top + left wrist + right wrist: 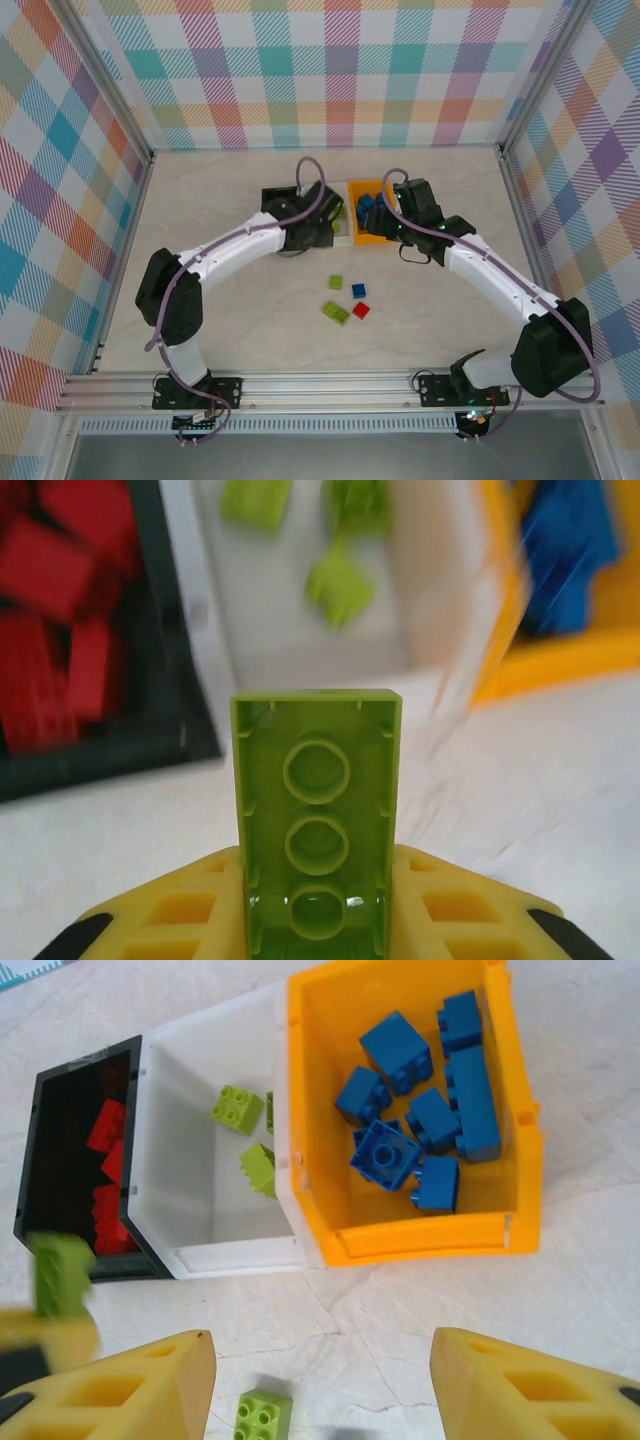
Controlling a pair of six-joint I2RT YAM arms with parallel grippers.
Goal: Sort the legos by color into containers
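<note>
1. Lime oblong brick (318, 780) stands upright with its hollow underside to the wrist camera. It is clamped between the yellow fingers (170, 915) of the left hand (318, 865), which is closed against its two long sides.
2. Straight ahead of the left hand sits the white bin (260, 630), with lime bricks (340, 585) inside. The black bin (100, 770), ahead to that hand's left, holds red bricks (50, 565). The orange-yellow bin (570, 660), ahead to its right, holds blue bricks (565, 540).
3. Right hand (322, 1345) is partly open with nothing between its fingers. It is over the orange-yellow bin.
4. The white and orange-yellow bins stand side by side, touching. The black bin lies to their left, against the white one.
5. Small lime brick (263, 1415) lies on the tabletop in view through the gap between the right hand's fingers, nearer the left finger.
6. Behind both hands, toward the arm bases, the top view shows four bricks lying well apart from the bins: loose lime square (336, 283), loose blue brick (358, 291), loose lime oblong (335, 312) and loose red brick (361, 311).
</note>
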